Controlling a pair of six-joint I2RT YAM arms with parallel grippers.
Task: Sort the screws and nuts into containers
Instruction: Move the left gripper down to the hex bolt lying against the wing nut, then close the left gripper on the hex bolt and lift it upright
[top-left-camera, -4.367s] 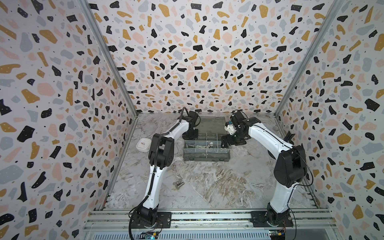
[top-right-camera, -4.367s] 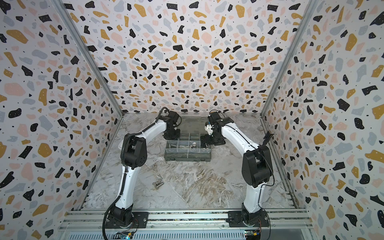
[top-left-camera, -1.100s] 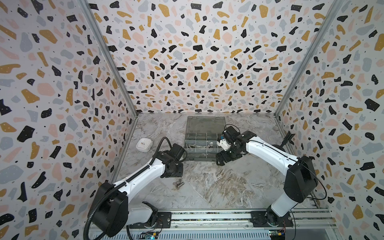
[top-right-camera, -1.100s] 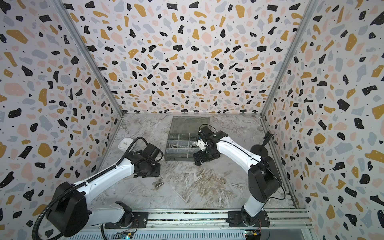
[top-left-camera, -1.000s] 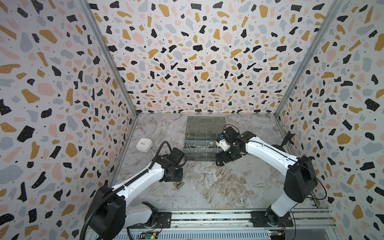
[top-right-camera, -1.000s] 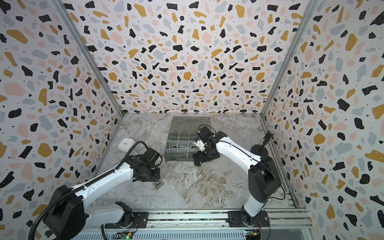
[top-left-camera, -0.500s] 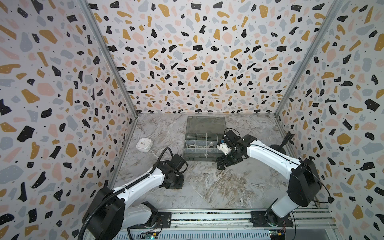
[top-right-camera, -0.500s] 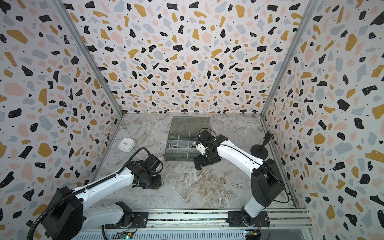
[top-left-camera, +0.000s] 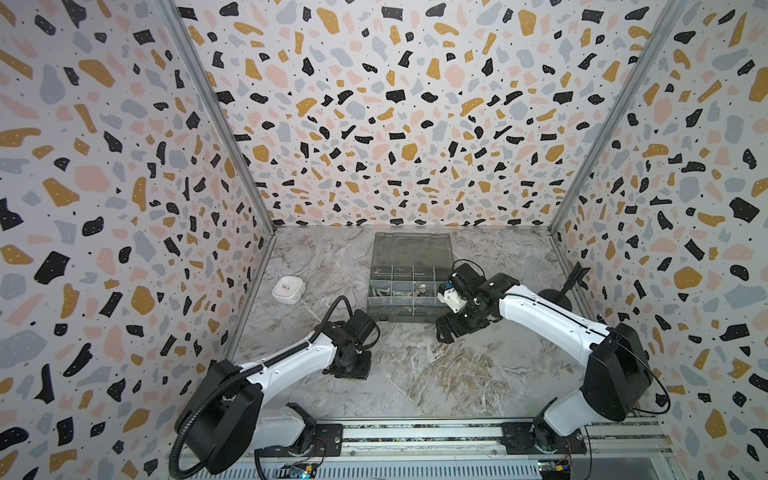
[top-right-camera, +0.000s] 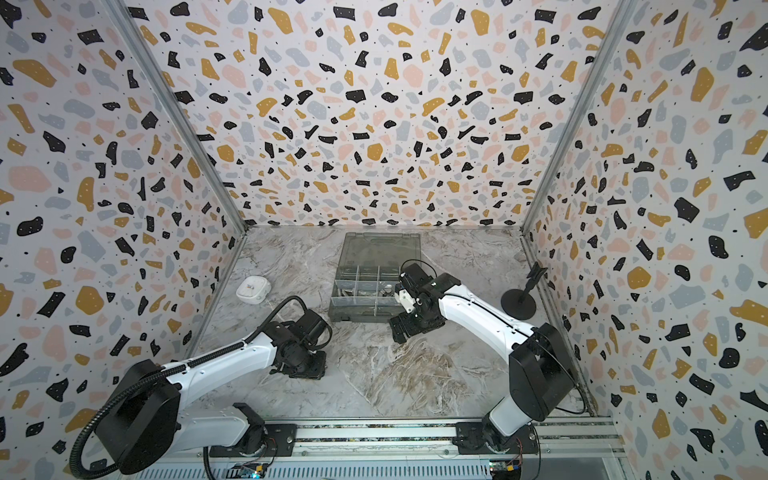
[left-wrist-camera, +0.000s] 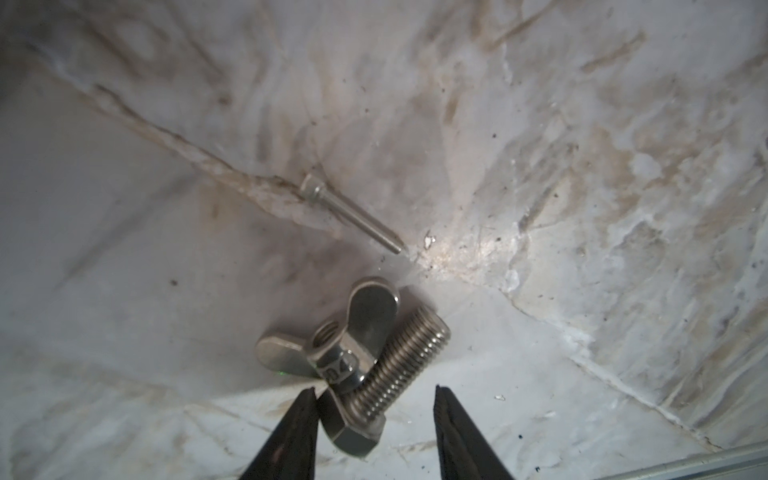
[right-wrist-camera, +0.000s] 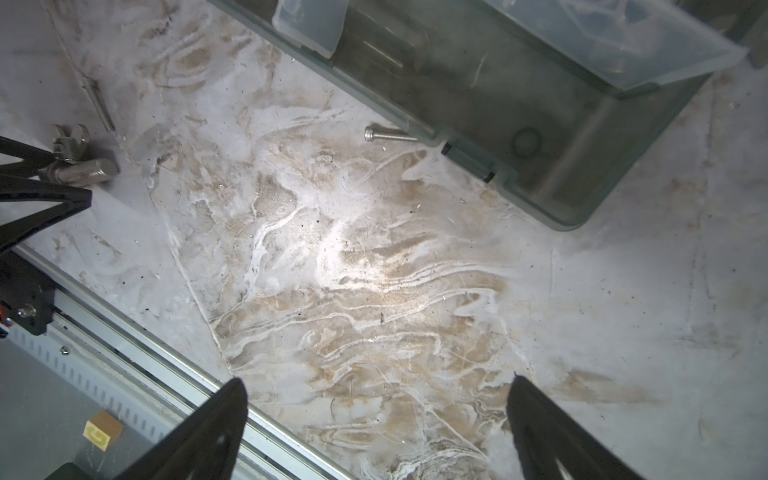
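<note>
Lying loose: three screws (left-wrist-camera: 390, 365), one wing nut (left-wrist-camera: 332, 337). Containers (top-left-camera: 409, 314) hold uncountable silver bits. Left gripper (left-wrist-camera: 373, 387) straddles a screw, unclamped; right gripper (right-wrist-camera: 375, 377) gapes.

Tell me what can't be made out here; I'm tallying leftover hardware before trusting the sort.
- Bolt and wing nut: hidden in both top views beneath the left gripper.
- Organiser box contents: too small in both top views, blurred behind its tinted wall in the right wrist view.
- Small screw beside the box: too small for both top views.
</note>
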